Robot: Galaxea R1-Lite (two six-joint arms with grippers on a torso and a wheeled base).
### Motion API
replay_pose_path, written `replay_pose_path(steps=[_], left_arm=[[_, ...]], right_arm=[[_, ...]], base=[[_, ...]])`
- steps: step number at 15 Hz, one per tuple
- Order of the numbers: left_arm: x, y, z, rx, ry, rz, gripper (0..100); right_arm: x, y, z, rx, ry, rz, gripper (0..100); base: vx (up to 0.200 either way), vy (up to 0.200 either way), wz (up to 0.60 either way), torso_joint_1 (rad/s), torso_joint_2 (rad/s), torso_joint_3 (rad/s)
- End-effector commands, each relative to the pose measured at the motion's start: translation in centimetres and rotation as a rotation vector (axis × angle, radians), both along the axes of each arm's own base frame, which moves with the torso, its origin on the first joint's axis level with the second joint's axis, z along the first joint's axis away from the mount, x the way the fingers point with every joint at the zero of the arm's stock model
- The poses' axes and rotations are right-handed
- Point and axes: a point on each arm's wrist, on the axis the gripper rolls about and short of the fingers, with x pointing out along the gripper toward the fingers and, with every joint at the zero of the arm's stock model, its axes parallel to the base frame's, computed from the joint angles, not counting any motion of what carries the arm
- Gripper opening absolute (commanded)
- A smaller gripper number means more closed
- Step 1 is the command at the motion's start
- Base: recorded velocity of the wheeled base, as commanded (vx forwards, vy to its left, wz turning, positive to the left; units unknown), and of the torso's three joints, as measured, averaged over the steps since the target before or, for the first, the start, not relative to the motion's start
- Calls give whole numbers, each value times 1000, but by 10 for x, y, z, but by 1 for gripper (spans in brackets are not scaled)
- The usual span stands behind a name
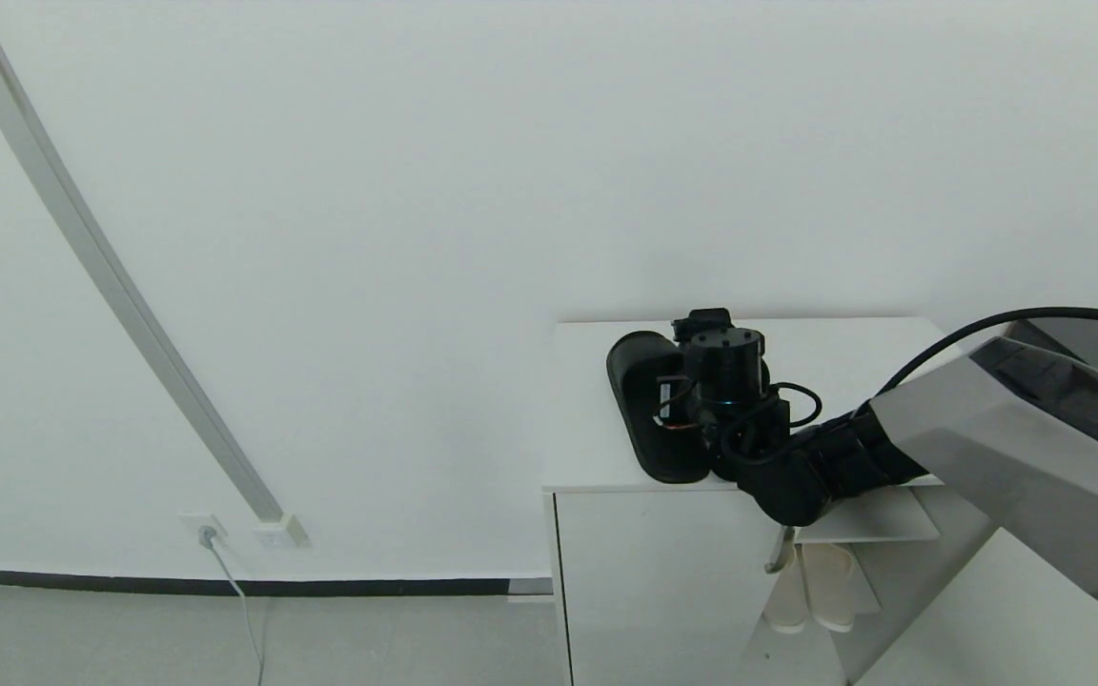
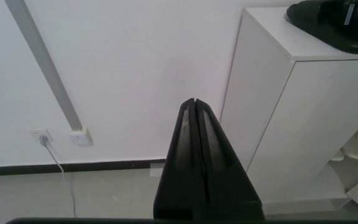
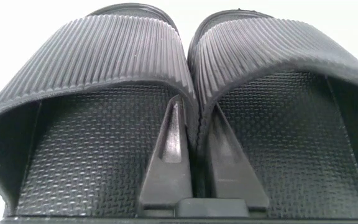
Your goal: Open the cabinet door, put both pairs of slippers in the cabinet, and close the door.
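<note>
Both black slippers (image 1: 656, 410) sit on the cabinet (image 1: 597, 457) top, centre-right, long axes running up-frame. Your right gripper (image 3: 194, 107) clamps their adjoining straps, one finger inside each. Your left gripper (image 2: 194, 106), fingers together, hangs farther off.

Right arm (image 1: 854, 457): grey angular shell (image 1: 987, 448), black cylindrical motor (image 1: 723, 367), black cables (image 1: 1064, 311). Left gripper (image 2: 194, 102): black tapered fingers (image 2: 184, 146).

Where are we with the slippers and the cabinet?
Done: the door is open and the white slippers sit inside the cabinet. In hand: the right gripper pinches the black slippers, which lie on the cabinet top. Left to do: put them inside and close the door. The left gripper is shut, off to the side.
</note>
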Motion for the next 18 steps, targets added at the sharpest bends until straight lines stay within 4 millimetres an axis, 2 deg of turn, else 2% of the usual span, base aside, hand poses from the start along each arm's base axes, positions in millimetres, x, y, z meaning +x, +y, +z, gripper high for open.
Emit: replay_pose_path(steps=[1, 4, 6, 9, 11, 12, 16, 18], left_arm=[[0, 0, 0, 0, 1, 1, 0], [0, 0, 0, 0, 1, 1, 0], [0, 0, 0, 0, 1, 1, 0], [0, 0, 0, 1, 1, 0, 0], [0, 0, 0, 1, 1, 0, 0], [0, 0, 0, 1, 1, 0, 0], [0, 0, 0, 3, 1, 1, 0], [0, 0, 0, 1, 1, 1, 0]], right_arm=[[-1, 0, 2, -2, -4, 0, 0], [-14, -6, 30, 25, -39, 33, 0], [-43, -13, 60, 41, -59, 141, 0], [-91, -33, 84, 50, -51, 327, 0], [-109, -42, 89, 51, -33, 401, 0], [-127, -48, 91, 49, -9, 472, 0], [-158, -51, 99, 34, 25, 532, 0], [-174, -54, 95, 15, 61, 557, 0]], base=[[0, 0, 0, 0, 0, 0], [0, 0, 0, 0, 0, 0], [0, 0, 0, 0, 0, 0], [0, 0, 0, 0, 0, 0], [0, 0, 0, 0, 0, 0], [0, 0, 0, 0, 0, 0], [0, 0, 0, 0, 0, 0], [0, 0, 0, 0, 0, 0]])
